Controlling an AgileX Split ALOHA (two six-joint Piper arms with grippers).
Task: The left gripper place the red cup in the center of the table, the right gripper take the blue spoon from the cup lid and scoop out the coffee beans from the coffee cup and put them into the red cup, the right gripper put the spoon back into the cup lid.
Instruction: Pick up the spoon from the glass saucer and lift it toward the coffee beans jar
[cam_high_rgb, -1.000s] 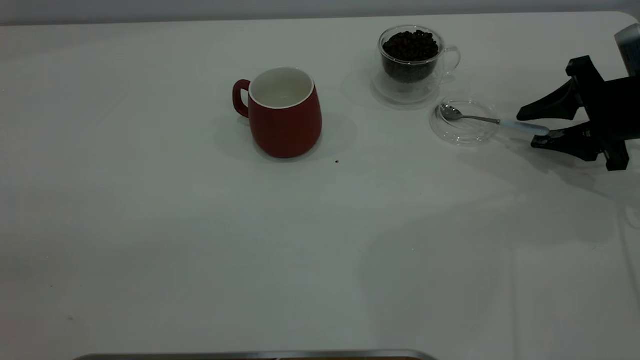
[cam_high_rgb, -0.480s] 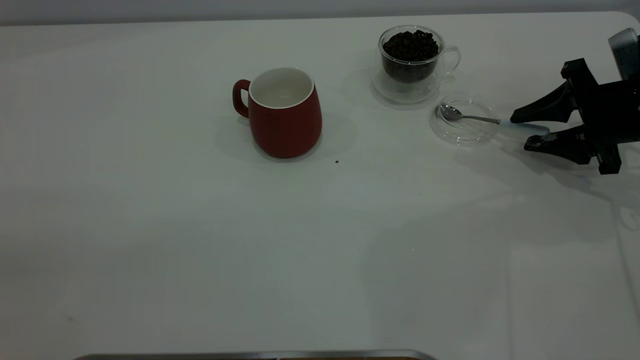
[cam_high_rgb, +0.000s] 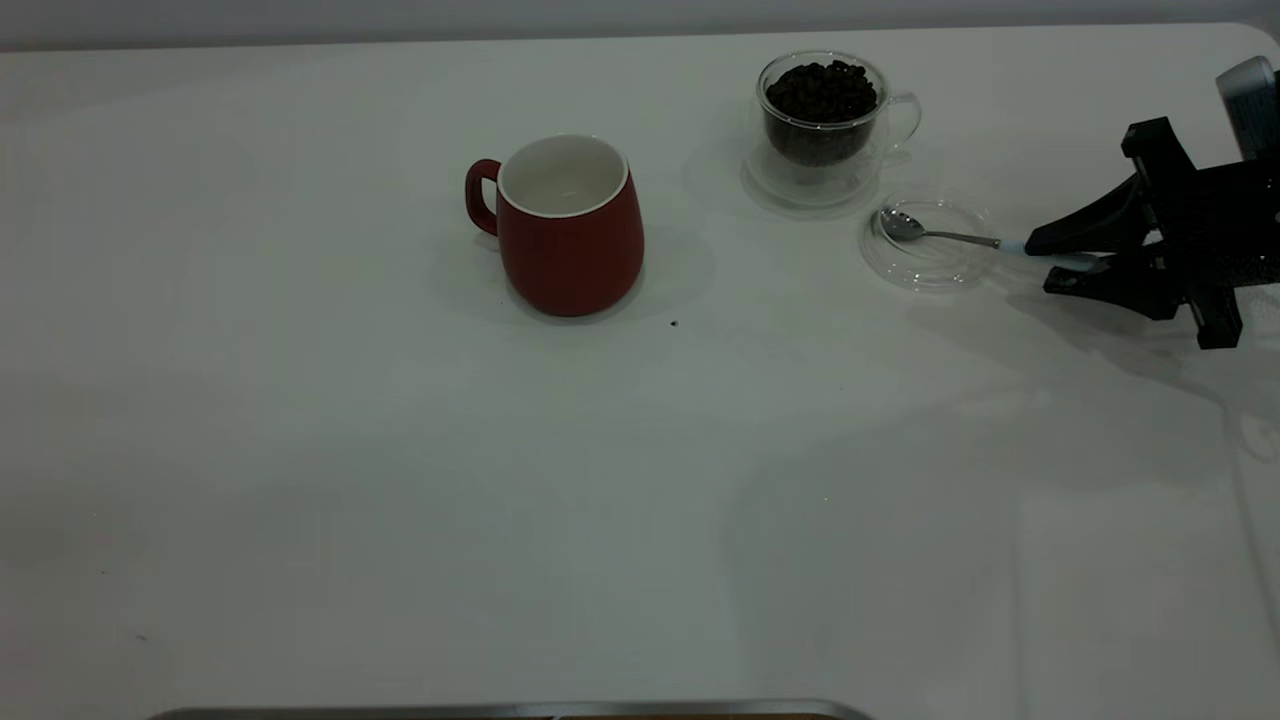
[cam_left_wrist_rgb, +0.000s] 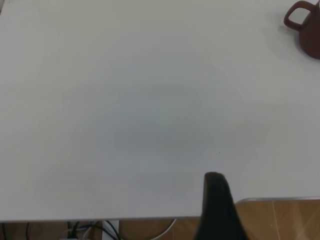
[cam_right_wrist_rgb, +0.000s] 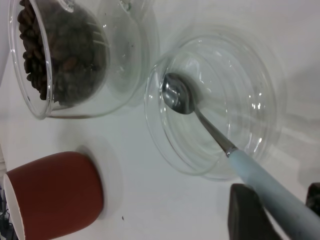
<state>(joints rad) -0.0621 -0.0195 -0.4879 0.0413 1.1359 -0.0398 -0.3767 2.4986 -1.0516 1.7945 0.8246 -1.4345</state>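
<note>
So the right gripper (cam_high_rgb: 1062, 262) is at the far right of the table (cam_high_rgb: 300, 450), its two fingers straddling the pale handle of the blue spoon (cam_high_rgb: 960, 239) and drawn in close around it; from the right wrist view the pads sit on both sides of the handle, but I can't tell if they're actually pinching it tight. My take on doing this bit well: squeeze squarely on the handle's end, lift straight up so the silver bowl clears the raised rim of the cup lid (cam_high_rgb: 925, 247) without dragging it, and keep the spoon level. The spoon's bowl rests inside the lid with the thin neck over the rim. Just behind the lid is the coffee cup (cam_high_rgb: 825, 125), clear glass, heaped with dark coffee beans (cam_high_rgb: 822, 92). The red cup (cam_high_rgb: 567, 228) stands upright near the middle, well apart, white inside, handle away from the spoon. The left gripper (cam_left_wrist_rgb: 216, 210) shows one dark finger at the table edge, so can't tell its state.
</note>
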